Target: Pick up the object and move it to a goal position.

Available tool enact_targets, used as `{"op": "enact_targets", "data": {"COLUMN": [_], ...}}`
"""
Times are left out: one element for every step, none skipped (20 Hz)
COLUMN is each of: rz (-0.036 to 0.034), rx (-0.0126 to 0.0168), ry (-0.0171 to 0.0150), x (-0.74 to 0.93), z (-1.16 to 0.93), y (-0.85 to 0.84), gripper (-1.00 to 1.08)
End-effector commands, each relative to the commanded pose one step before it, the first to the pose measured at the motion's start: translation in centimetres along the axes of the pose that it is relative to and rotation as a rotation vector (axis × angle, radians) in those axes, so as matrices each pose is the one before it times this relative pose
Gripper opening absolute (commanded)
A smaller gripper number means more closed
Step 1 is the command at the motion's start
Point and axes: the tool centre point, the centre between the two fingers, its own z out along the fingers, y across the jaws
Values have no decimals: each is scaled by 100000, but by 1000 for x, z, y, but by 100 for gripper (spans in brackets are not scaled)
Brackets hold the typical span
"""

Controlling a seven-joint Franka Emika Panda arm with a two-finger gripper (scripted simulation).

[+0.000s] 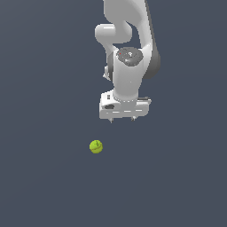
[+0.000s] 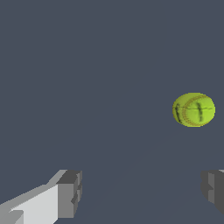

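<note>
The object is a small yellow-green ball with darker seam lines, lying alone on the dark grey floor. The white gripper hangs above the ball and off toward the exterior view's right, not touching it. Only two short fingertips poke out beneath the hand, set wide apart, so the gripper is open and holds nothing. In the wrist view the ball lies ahead of the gripper, closer to one grey fingertip than to the other fingertip, and not between them.
The white arm rises from the hand toward the top of the exterior view. A flat dark grey surface fills the rest of both views.
</note>
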Motion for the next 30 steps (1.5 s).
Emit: {"op": "enact_targets", "data": {"rz": [-192, -338, -463, -565, -662, -740, -820, -900, -998, -1098, -1198, -1289, -1381, -1476, -1571, -1664, -1757, -1839, -1849, -1846, -1844, -1831, -1749, -1653, -1556, -1460, -1363, -1267, -1174, -1076], "rx": [-9, 1, -6, -12, -14, -11, -5, 0, 0, -3, -3, 0, 3, 5, 8, 11, 14, 18, 21, 24, 27, 29, 30, 30, 30, 29, 28, 27, 26, 24], "ry": [-165, -15, 4, 17, 21, 11, -5, -15, -14, -7, -4, -7, -9, -8, -7, -6, -5, -4, -2, 1, 3, 5, 8, 9, 11, 12, 13, 14, 14, 14], "x": [18, 58, 80, 98, 113, 122, 130, 138, 148, 158, 165, 169, 170, 170, 167, 161, 152, 139, 118, 96, 75, 52, 29, 8, -9, -24, -35, -44, -50, -56], "z": [151, 71, 76, 85, 99, 121, 149, 174, 192, 206, 224, 246, 268, 289, 311, 333, 357, 378, 386, 390, 394, 397, 384, 366, 348, 330, 311, 291, 271, 251], "y": [198, 108, 121, 147, 172, 200, 234, 270, 298, 328, 357, 391, 426, 460, 494, 529, 566, 598, 607, 611, 614, 614, 590, 559, 527, 494, 462, 430, 396, 364], "gripper": [100, 100, 100, 100, 100, 100, 100, 100, 100, 100, 100, 100, 100, 100, 100, 100, 100, 100, 100, 100, 100, 100, 100, 100, 100, 100, 100, 100, 100, 100]}}
